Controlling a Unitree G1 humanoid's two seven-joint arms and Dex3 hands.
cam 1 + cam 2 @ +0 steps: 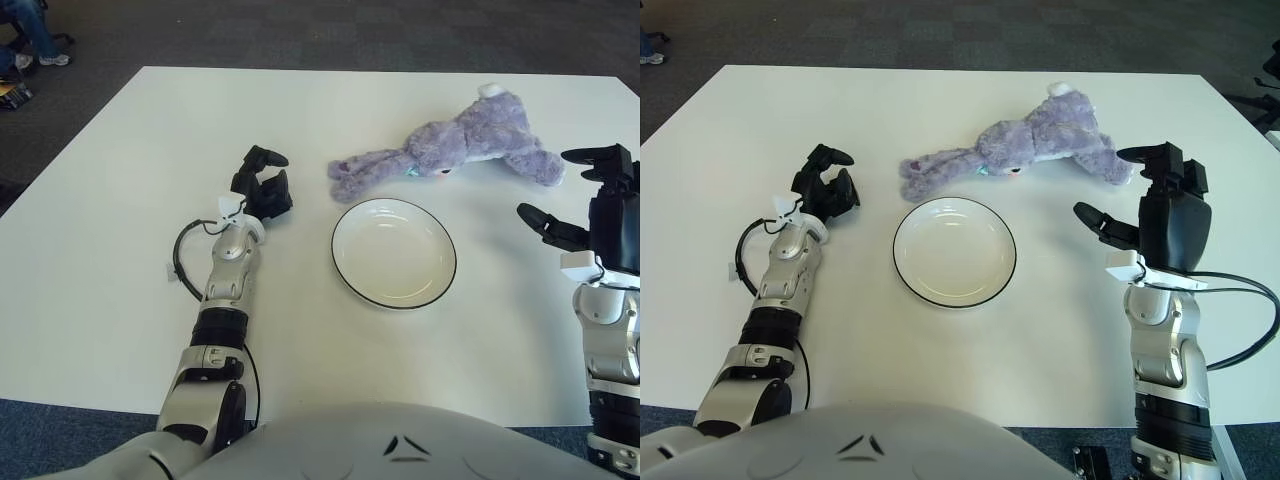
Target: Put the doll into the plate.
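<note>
Left eye view: purple plush doll point(455, 148) lies sprawled on the white surface point(120, 250), just behind the empty plate point(394, 252), not touching it. Right hand point(590, 200) raised just right of the doll's rear end, fingers spread, grasping nothing. Left hand point(262, 185) shows left of the plate, curled, holding nothing.

Right eye view: same layout; right hand close to the doll's near legs, apart from them. Doll looks light, soft, floppy; ears and limbs will likely droop. Best pinch the thick torso, not an ear.
</note>
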